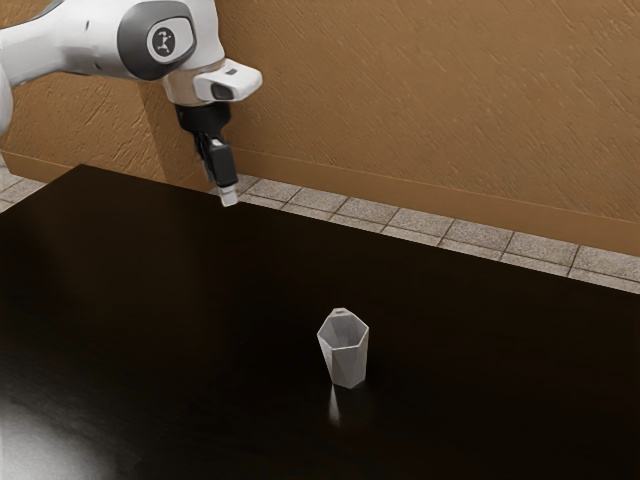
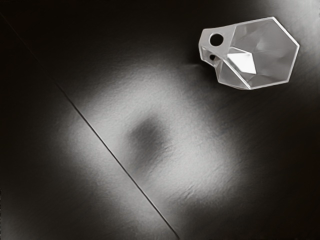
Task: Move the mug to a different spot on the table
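Mug (image 1: 343, 350) stands upright on our dark bench (image 1: 150, 300); our tool (image 1: 229, 196) hangs well apart, its opening we can't tell.

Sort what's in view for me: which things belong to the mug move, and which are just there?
Part of the job:
- mug, upright on the table
- gripper, raised, holding nothing, toward the exterior view's left of the mug
- table, dark, where the mug stands

Just there:
- wall, textured brown
- tiled floor behind the table
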Controlling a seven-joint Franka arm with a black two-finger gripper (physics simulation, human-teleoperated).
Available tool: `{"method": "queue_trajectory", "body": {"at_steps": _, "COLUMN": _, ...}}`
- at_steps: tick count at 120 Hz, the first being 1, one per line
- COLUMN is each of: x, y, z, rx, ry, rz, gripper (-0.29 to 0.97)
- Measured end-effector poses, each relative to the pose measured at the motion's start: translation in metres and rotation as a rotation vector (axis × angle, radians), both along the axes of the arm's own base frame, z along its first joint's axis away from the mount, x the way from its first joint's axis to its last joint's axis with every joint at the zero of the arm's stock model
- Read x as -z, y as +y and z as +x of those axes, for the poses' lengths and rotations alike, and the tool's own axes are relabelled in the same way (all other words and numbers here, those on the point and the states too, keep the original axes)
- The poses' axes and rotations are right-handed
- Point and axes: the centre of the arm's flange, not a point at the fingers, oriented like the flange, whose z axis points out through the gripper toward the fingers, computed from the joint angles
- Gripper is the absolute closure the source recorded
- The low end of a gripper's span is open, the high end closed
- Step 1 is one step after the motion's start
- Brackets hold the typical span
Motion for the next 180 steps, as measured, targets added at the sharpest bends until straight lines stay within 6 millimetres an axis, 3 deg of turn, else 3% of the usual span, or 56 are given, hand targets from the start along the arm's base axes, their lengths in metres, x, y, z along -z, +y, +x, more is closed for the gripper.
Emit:
{"method": "queue_trajectory", "body": {"at_steps": 43, "x": 0.0, "y": -0.001, "z": 0.0, "rx": 0.091, "ry": -0.003, "rz": -0.008, "gripper": 0.0}}
{"method": "queue_trajectory", "body": {"at_steps": 56, "x": 0.007, "y": -0.012, "z": 0.002, "rx": 0.055, "ry": 0.009, "rz": -0.011, "gripper": 0.0}}
{"method": "queue_trajectory", "body": {"at_steps": 68, "x": 0.028, "y": -0.027, "z": 0.011, "rx": -0.029, "ry": 0.049, "rz": -0.019, "gripper": 0.0}}
{"method": "queue_trajectory", "body": {"at_steps": 98, "x": 0.057, "y": -0.025, "z": 0.023, "rx": -0.26, "ry": 0.1, "rz": -0.028, "gripper": 0.0}}
{"method": "queue_trajectory", "body": {"at_steps": 112, "x": 0.071, "y": -0.053, "z": 0.03, "rx": -0.351, "ry": 0.084, "rz": -0.005, "gripper": 0.0}}
{"method": "queue_trajectory", "body": {"at_steps": 140, "x": 0.093, "y": -0.084, "z": 0.047, "rx": -0.652, "ry": 0.016, "rz": 0.001, "gripper": 0.0}}
{"method": "queue_trajectory", "body": {"at_steps": 180, "x": 0.179, "y": -0.098, "z": 0.069, "rx": -1.153, "ry": 0.075, "rz": -0.055, "gripper": 0.0}}
